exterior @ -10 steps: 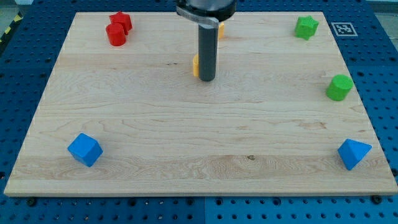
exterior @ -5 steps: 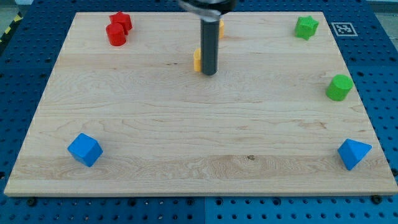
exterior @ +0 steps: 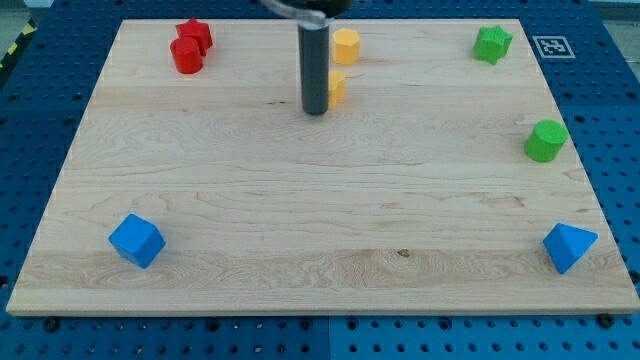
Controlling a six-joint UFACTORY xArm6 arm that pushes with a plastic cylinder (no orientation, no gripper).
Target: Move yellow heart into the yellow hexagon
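On the view's left, near the top, two red blocks [exterior: 189, 46] sit touching each other, and a blue cube [exterior: 136, 240] waits low down. None of these have moved.

In the middle is the change. A moment ago the rod stood on the right side of the yellow heart [exterior: 337, 88]. Now my tip [exterior: 315, 112] is on the heart's left side, touching it or just beside it. The heart has slid up and a bit right, so it sits just below the yellow hexagon [exterior: 345, 45] with only a small gap left. I think one more push up the board should bring them together.

There is no claw here, only a plain rod, so nothing is grabbed.

On the view's right are two green blocks [exterior: 492, 43] [exterior: 546, 140] and a blue block [exterior: 568, 246], all staying put.
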